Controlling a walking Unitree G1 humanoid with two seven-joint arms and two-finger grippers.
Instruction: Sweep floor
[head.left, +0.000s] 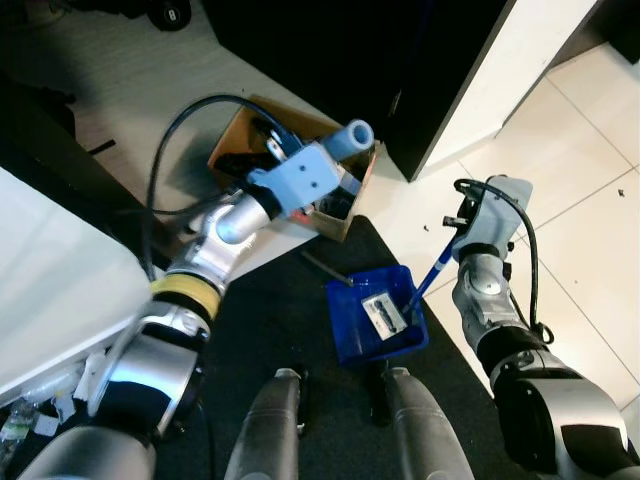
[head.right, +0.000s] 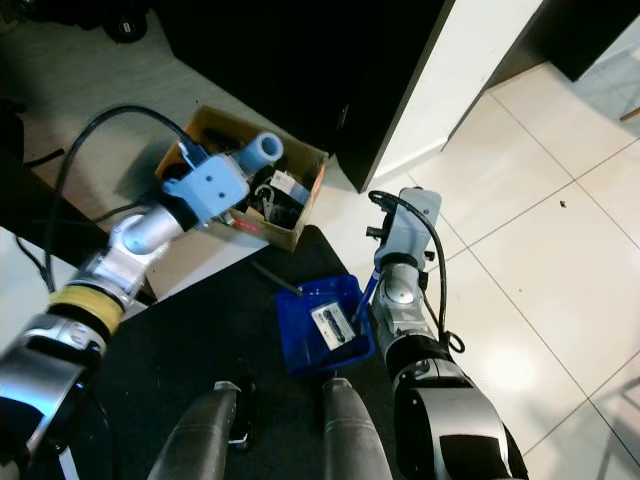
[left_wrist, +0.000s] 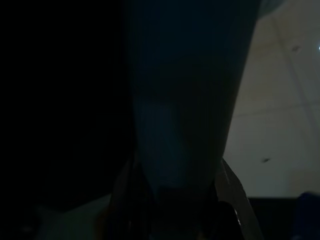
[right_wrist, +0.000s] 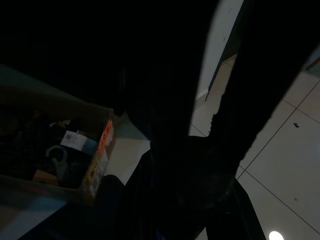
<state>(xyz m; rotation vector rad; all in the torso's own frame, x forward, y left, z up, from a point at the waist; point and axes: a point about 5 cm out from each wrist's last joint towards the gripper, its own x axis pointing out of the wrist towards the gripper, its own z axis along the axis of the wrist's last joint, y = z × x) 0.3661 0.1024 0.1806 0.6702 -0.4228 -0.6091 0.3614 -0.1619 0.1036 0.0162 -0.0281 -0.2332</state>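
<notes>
Your blue plastic dustpan (head.left: 375, 318) sits on the dark mat (head.left: 290, 330) by the robot's feet, a white scrap (head.left: 383, 314) inside; your right end effector (head.left: 447, 255) grips its blue handle (head.left: 432, 272); your left end effector (left_wrist: 175, 190) clamps a pale-blue cylindrical handle (head.left: 345, 140) above the open cardboard box (head.right: 245, 195).

We can make out the dark shaft (left_wrist: 185, 100) between the left gripper's (left_wrist: 175, 200) shadowed fingers.

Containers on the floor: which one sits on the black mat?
The blue dustpan, open side up with a small label-like item inside. The cardboard box of clutter stands past the mat's far edge, on the pale floor.
</notes>
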